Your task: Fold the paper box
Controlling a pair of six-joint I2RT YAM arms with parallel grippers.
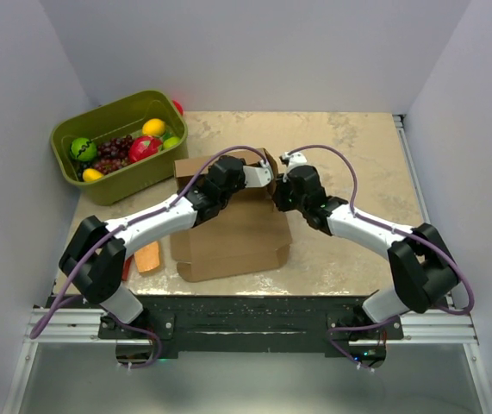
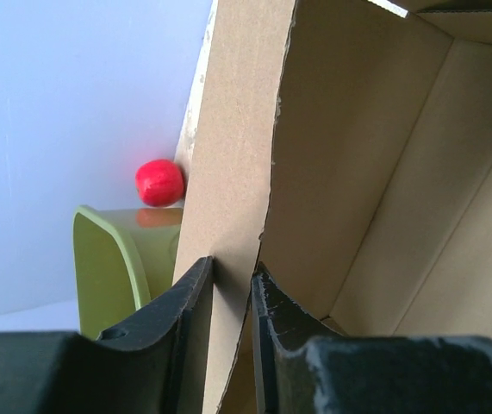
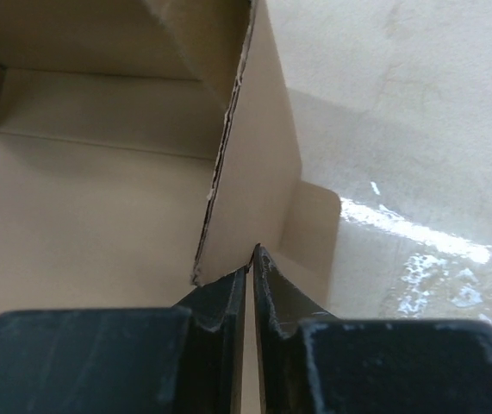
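Observation:
The brown cardboard paper box lies mid-table, its flat part toward the front and its side walls raised at the back. My left gripper is shut on the box's back wall, one finger on each face. My right gripper is almost shut and empty, against the outside of the box's right wall. The box's inside floor shows to the left of that wall.
An olive-green bin of toy fruit stands at the back left; it also shows in the left wrist view. A red ball lies behind it. An orange block lies left of the box. Bare table lies to the right.

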